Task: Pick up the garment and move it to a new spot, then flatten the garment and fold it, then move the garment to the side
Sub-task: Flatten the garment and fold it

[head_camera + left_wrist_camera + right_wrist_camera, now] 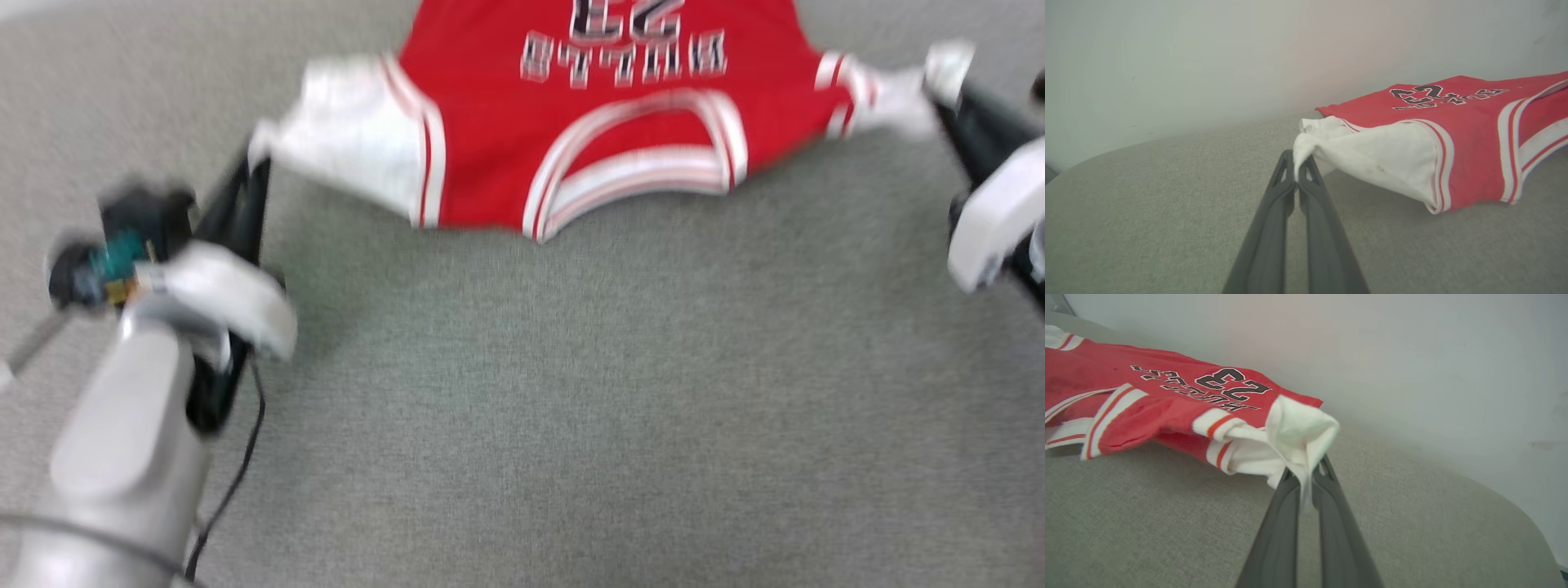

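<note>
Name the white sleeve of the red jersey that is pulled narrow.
The white sleeve on the robot's right, pinched in the right gripper: it is drawn narrow, while the left gripper holds a broad, spread sleeve.

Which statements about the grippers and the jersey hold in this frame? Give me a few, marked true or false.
1. The left gripper is shut on a white sleeve of the garment. True.
2. The right gripper is open, clear of the cloth. False: it is shut on the other white sleeve.
3. The garment's lettered face is up. True.
4. The garment is folded in half. False: it is spread out between the two grippers.
5. Under it is a grey fabric surface. True.
</note>
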`<state>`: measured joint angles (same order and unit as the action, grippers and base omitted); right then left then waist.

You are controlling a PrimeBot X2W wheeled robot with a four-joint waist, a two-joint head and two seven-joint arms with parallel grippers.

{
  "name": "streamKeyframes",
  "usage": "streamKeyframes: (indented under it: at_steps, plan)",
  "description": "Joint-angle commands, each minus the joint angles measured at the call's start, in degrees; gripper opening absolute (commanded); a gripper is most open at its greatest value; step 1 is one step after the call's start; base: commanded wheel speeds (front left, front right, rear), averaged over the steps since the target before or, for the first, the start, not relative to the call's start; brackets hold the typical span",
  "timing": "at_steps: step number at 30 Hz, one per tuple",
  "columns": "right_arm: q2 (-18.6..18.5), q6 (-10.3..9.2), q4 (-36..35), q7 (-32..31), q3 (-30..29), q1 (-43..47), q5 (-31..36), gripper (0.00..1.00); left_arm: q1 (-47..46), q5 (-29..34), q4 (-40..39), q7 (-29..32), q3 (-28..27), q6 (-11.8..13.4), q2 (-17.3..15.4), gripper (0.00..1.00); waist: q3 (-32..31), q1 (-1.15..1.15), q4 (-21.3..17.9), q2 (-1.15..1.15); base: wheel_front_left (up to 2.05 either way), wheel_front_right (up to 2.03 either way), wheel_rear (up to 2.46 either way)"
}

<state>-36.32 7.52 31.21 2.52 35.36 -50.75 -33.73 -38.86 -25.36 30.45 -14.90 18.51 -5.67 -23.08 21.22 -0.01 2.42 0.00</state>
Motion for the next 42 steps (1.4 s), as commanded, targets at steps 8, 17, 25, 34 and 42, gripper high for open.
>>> streamKeyframes:
  at_steps: [8, 17, 25, 34, 42]
  plan:
    - [-5.0, -0.06, -4.3, -3.6, 6.9, 12.8, -5.9, 0.0, 18.9, -1.1, -4.1, 1.1, -0.1, 0.8, -4.6, 0.0, -12.5, 0.01, -1.7, 0.0, 0.0, 0.0, 0.0]
    - [-8.9, -0.07, -8.7, -8.0, 10.7, 22.8, -12.7, 0.0, 36.1, -5.1, -14.0, 8.1, 1.7, 0.2, -9.4, 0.0, -17.2, 0.01, -2.7, 0.0, 0.0, 0.0, 0.0]
    - [-11.4, -0.07, -12.1, -10.4, 9.5, 32.1, -18.0, 0.0, 46.7, -7.5, -21.0, 12.0, 1.8, 2.5, -11.6, 0.0, -19.9, 0.01, -3.3, 0.0, 0.0, 0.0, 0.0]
    - [-13.3, -0.07, -17.1, -14.1, 8.7, 42.6, -19.8, 0.0, 54.7, -9.0, -25.4, 14.2, 3.2, 3.3, -12.6, 0.0, -21.3, 0.01, -3.7, 0.0, 0.0, 0.0, 0.0]
    - [-12.2, -0.06, -17.6, -15.0, 1.6, 45.4, -18.9, 1.0, 53.4, -10.9, -27.7, 13.8, 3.6, 2.8, -10.8, 0.0, -20.2, 0.01, -3.2, 0.0, 0.0, 0.0, 0.0]
